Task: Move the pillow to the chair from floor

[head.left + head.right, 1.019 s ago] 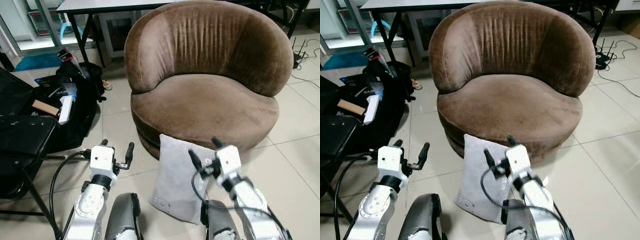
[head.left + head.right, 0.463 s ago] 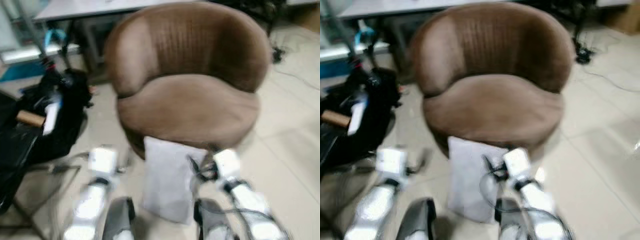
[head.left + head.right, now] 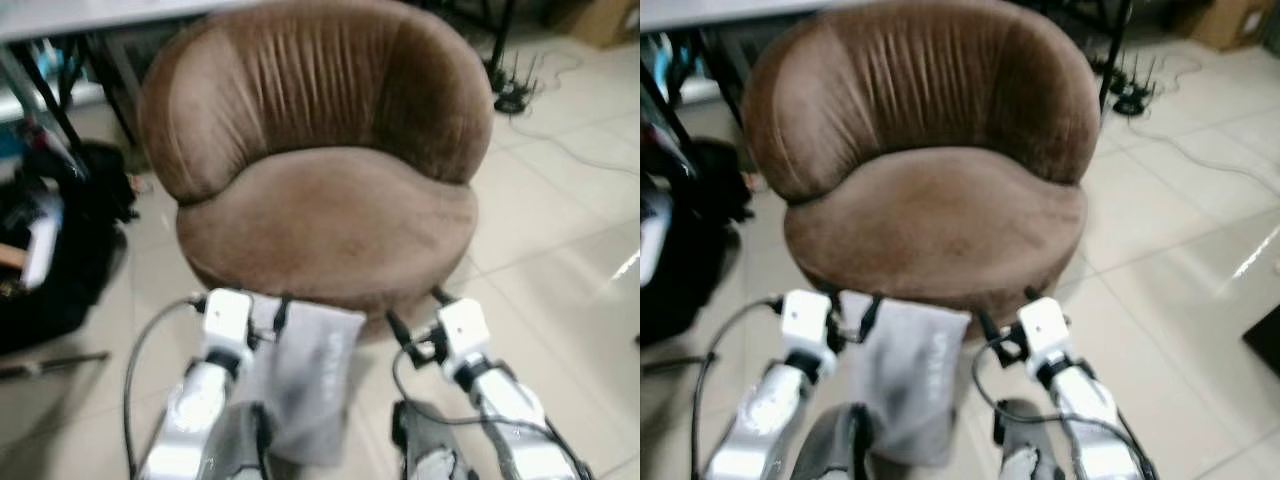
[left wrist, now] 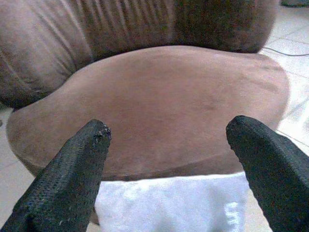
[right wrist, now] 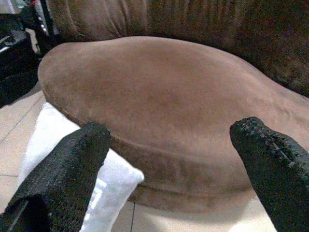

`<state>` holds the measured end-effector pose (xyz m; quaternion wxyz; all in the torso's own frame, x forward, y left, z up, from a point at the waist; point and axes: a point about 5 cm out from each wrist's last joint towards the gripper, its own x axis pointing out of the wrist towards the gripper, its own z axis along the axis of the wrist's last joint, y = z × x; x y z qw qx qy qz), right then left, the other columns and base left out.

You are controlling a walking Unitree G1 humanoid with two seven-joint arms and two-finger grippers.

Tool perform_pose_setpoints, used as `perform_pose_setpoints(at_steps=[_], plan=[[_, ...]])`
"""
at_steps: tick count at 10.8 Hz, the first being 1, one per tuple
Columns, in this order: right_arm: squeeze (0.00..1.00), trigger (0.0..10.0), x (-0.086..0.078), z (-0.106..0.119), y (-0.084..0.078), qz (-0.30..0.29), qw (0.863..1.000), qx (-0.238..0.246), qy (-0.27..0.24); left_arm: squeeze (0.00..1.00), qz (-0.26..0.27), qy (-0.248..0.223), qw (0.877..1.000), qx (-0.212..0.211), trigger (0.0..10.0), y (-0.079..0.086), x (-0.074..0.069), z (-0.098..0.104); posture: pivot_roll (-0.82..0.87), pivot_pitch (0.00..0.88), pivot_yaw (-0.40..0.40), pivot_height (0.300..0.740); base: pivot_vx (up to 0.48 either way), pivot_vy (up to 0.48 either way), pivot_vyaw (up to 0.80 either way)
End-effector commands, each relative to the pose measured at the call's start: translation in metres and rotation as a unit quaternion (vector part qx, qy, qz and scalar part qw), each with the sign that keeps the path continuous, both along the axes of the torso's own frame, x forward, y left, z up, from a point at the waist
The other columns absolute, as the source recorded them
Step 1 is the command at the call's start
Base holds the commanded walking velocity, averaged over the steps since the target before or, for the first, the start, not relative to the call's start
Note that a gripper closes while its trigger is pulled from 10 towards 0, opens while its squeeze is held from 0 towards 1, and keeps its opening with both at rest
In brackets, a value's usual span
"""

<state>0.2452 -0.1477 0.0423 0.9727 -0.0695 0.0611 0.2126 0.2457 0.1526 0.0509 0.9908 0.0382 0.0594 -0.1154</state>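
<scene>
Both grippers raised low in front, level with the chair base. Left gripper point(image 3: 240, 303) fingers spread wide, holding nothing, just at the top left corner of the pillow. Right gripper point(image 3: 412, 318) likewise wide open and empty, just right of the pillow. Grey-white pillow point(image 3: 305, 375) standing upright on the tiled floor point(image 3: 560, 230) between the two arms, top edge leaning against the front of the seat. Beyond it, round brown velvet armchair point(image 3: 330, 215), seat bare. Black bags point(image 3: 55, 250) on the floor to the left. Router and cables point(image 3: 515, 95) on the floor far right, behind the chair.
</scene>
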Motion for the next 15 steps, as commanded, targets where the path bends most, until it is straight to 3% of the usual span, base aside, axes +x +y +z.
perform_pose_setpoints(at_steps=[1, 6, 15], plan=[[0.00, 10.0, -0.001, -0.002, 0.007, 0.011, 1.000, -0.003, 0.009, 0.00, 0.012, 0.016, 1.000, 0.008, 10.0, 0.007, -0.005, -0.006, -0.10, 0.000, 0.062, 0.575, 0.000, 0.000, 0.00], [0.00, 10.0, 0.001, -0.005, 0.002, -0.002, 0.999, -0.005, 0.032, 0.00, 0.025, 0.022, 0.999, 0.000, 10.0, 0.007, -0.006, -0.008, -0.10, 0.000, 0.056, 0.566, 0.000, 0.000, 0.37], [0.00, 10.0, 0.000, -0.019, -0.001, -0.005, 0.998, -0.015, 0.055, 0.00, 0.031, 0.027, 0.999, -0.004, 10.0, 0.009, -0.006, -0.009, -0.10, 0.000, 0.060, 0.437, 0.000, 0.000, 0.00]])
